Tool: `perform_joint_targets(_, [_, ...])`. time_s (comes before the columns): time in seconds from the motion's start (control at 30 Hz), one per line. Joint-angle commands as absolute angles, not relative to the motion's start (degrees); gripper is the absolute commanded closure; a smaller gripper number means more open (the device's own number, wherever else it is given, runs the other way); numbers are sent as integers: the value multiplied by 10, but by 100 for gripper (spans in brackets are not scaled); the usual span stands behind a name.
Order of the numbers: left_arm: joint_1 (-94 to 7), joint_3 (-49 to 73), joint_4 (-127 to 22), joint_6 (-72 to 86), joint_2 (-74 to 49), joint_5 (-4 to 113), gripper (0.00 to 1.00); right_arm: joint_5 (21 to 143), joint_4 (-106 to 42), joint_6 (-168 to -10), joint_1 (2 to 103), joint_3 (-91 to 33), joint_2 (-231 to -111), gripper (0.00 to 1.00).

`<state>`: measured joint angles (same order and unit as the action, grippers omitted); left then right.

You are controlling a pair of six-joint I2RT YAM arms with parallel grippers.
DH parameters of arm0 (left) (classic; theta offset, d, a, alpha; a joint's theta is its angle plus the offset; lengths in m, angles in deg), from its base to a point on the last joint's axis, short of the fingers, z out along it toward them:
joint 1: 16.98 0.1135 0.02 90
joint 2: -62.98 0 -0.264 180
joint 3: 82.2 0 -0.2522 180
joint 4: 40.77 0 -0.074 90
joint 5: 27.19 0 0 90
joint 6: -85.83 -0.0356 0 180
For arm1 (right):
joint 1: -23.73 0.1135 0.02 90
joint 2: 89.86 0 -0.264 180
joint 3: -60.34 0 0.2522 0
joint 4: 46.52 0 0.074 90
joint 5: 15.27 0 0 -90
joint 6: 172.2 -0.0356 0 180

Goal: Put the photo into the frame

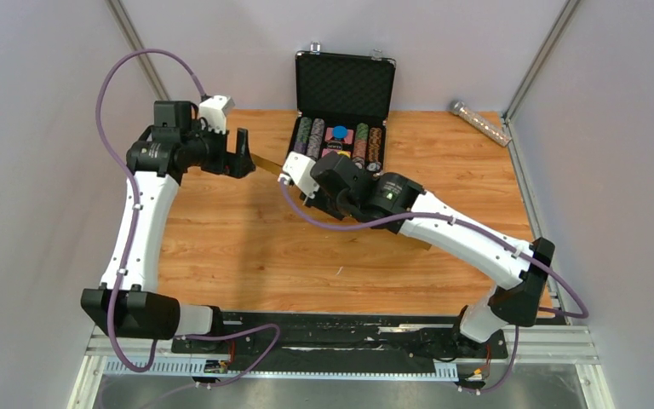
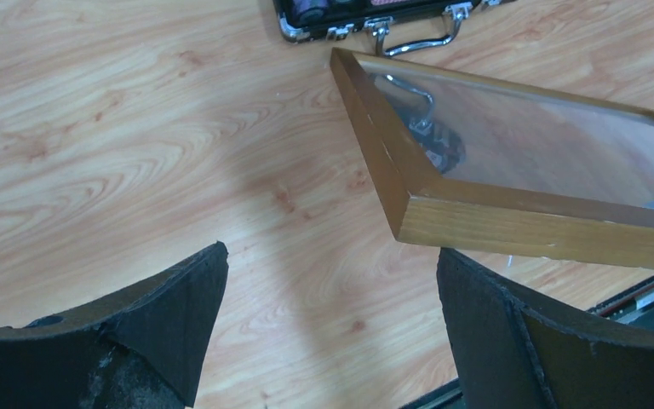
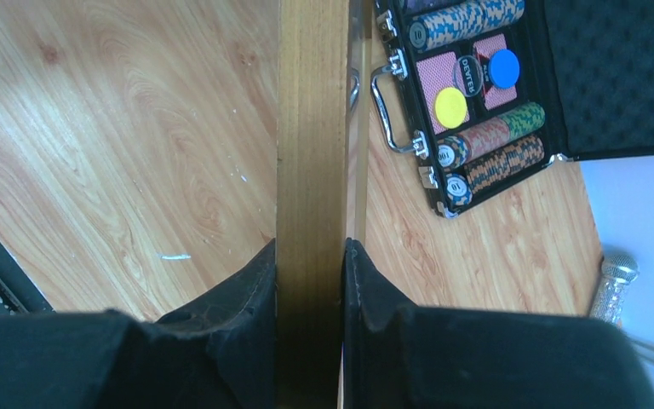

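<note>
Clamped in the right pincer (image 3: 311, 256), the frame (image 3: 311, 128) is held by one rail over the table (image 3: 136, 128); the left pincer (image 2: 330, 254) is spread wide, empty, beside it.

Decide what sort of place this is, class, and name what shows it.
Probably a robotics lab test cell, not a home: a left arm and a right arm bolted to a metal rail, plain grey walls boxing in the table, and props, a poker-chip case and the frame.
</note>
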<state>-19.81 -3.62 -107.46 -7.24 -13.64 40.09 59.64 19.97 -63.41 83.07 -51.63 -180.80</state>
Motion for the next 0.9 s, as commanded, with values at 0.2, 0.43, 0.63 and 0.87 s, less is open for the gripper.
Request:
perform_joint_targets(0.2, [-181,-170,-1163,-80,-160,445,0,633,132,-655,889,-356,-1760,97])
perform_joint_targets(0.43, [-180,-195,-1172,-66,-186,429,0,667,63,-668,895,-227,-1694,94])
perform_joint_targets(0.63, [-180,-194,-1170,-94,-209,442,0,582,-69,-637,921,-81,-1654,90])
perform_joint_targets(0.87, [-180,-186,-1168,-110,-239,447,0,479,-214,-561,985,67,-1650,88])
